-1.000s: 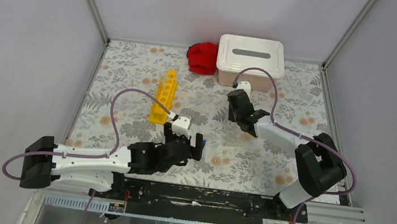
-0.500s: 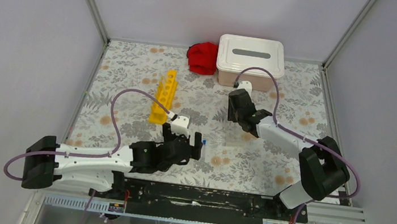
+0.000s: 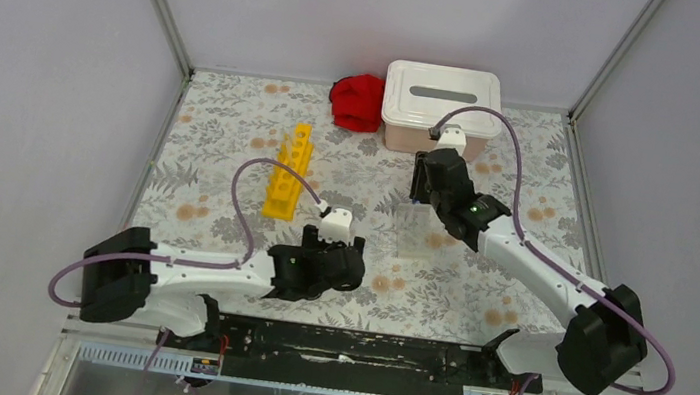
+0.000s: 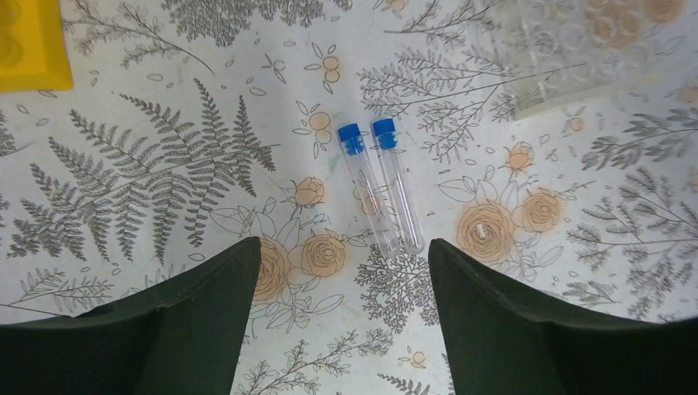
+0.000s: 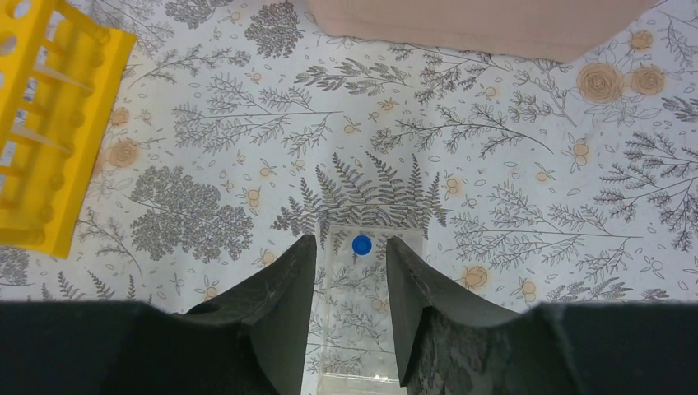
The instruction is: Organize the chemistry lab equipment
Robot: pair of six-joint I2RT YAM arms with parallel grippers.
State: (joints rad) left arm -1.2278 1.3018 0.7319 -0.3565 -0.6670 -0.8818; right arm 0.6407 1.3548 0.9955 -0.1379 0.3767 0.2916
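Black left hand (image 4: 343,244): arm stretched low, fingers wide apart above two flat blue-capped tubes (image 4: 367,191)
right hand (image 5: 350,240): fingers apart over clear rack (image 5: 354,329)

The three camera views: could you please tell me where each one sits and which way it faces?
Top external: high behind the bases, looking down on the table; both arms show, with left gripper and right gripper.
Left wrist: on the left arm, facing down at two blue-capped tubes lying side by side; its own fingers frame the bottom.
Right wrist: on the right arm, facing down at a clear rack holding one capped tube; its fingers flank it.
Shared: both wrist views catch the yellow rack at left.
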